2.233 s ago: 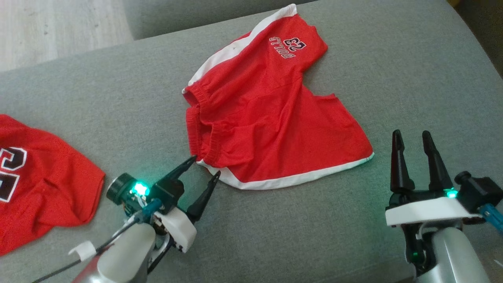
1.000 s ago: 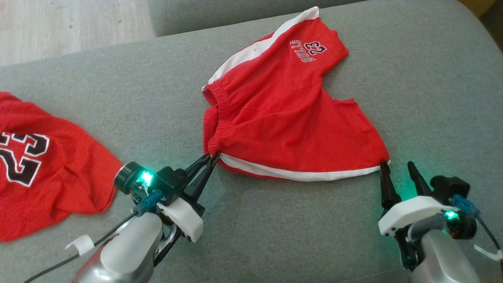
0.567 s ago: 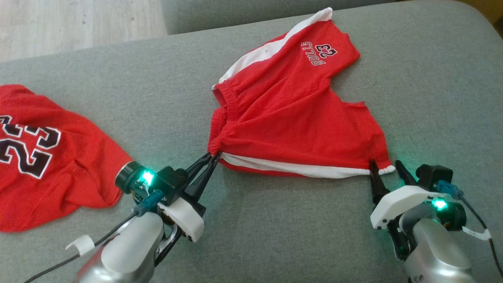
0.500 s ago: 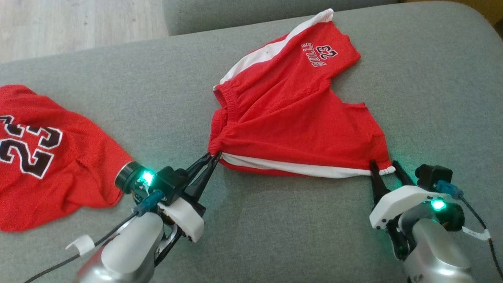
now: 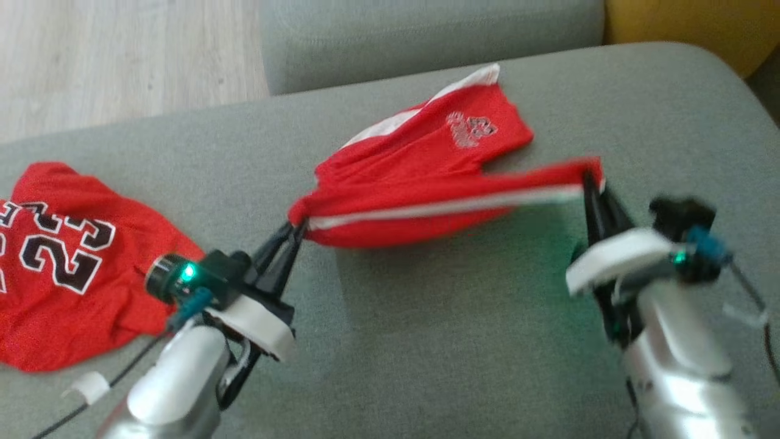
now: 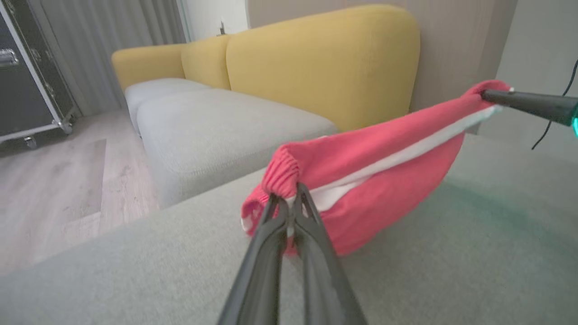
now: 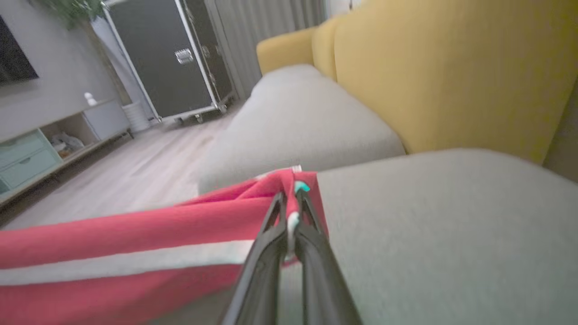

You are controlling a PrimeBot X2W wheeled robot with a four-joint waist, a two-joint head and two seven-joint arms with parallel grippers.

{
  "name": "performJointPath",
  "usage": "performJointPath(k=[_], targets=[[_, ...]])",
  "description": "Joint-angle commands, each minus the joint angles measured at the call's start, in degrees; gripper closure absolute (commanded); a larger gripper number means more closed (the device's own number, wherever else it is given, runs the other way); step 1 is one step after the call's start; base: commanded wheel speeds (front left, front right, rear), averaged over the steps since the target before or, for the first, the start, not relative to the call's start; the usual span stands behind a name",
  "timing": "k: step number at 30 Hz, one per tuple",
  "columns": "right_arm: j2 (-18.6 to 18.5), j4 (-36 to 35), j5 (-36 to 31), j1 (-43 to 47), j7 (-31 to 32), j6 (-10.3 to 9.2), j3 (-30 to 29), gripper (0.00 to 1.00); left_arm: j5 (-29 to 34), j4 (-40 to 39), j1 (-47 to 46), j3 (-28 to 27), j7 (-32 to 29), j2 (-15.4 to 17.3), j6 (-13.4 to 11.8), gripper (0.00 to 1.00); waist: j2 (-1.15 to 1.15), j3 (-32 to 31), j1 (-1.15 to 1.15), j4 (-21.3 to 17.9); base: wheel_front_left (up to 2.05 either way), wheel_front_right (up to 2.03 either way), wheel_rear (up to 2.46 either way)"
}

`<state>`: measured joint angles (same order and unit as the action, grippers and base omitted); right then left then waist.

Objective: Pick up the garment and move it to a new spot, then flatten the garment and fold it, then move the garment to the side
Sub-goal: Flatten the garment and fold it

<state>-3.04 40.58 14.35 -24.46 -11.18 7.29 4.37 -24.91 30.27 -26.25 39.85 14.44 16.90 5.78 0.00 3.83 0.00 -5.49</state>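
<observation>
Far left: a red jersey (image 5: 67, 268) numbered 23 is seen crumpled on the grey sofa seat (image 5: 439, 341), well apart from the shorts. Wooden floor (image 5: 122, 55) is noted beyond the seat's far left edge.

Left jaws: closed tight, with the gathered waistband corner of the red shorts (image 5: 420, 177) pinched between them.

Centre: the shorts are held stretched between the two arms. The near white-striped edge is pulled taut and raised off the seat, while the far leg with the print is laid on it. The print is blurred.

Right jaws: closed on the hem corner at the shorts' right end.
</observation>
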Motion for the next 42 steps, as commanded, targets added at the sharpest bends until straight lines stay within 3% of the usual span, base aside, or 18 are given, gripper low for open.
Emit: performJointPath(k=[1, 12, 18, 26, 28, 42], targets=[[-0.1, -5.4, -1.1, -4.3, 0.7, 0.2, 0.8, 1.0, -0.6, -2.8, -3.2, -3.6, 0.6, 2.4, -0.4, 1.0, 0.0, -1.7, 0.0, 0.1, 0.0, 0.0, 0.0], [-3.1, -22.4, -2.0, -10.6, 7.1, 0.2, 0.5, 1.0, -1.2, -8.9, -10.3, -6.7, -1.4, 3.3, -2.5, 1.0, 0.0, -6.3, 0.0, 0.8, 0.0, 0.0, 0.0], [-4.6, -30.0, -4.0, -13.4, 8.4, 0.2, -0.9, 1.0, -2.1, -14.6, -13.1, -10.1, -2.9, 4.8, -5.4, 1.0, 0.0, -8.8, 0.0, 1.0, 0.0, 0.0, 0.0], [-4.7, -34.3, -3.5, -9.8, 16.6, 0.2, 0.1, 1.0, -1.5, -22.8, -10.0, -10.4, -5.4, 7.1, -8.8, 1.0, 0.0, -10.4, 0.0, 0.8, 0.0, 0.0, 0.0], [-6.0, -34.8, -4.8, -8.9, 16.3, 0.2, -0.2, 1.0, -2.3, -24.3, -8.4, -10.5, -5.9, 7.2, -9.3, 1.0, 0.0, -10.2, 0.0, 0.8, 0.0, 0.0, 0.0], [-5.3, -43.4, -3.6, -1.7, 21.2, 0.2, -2.3, 1.0, -7.7, -37.0, -0.3, -13.1, -10.3, 10.2, -12.3, 1.0, 0.0, -10.1, 0.0, 0.3, 0.0, 0.0, 0.0]])
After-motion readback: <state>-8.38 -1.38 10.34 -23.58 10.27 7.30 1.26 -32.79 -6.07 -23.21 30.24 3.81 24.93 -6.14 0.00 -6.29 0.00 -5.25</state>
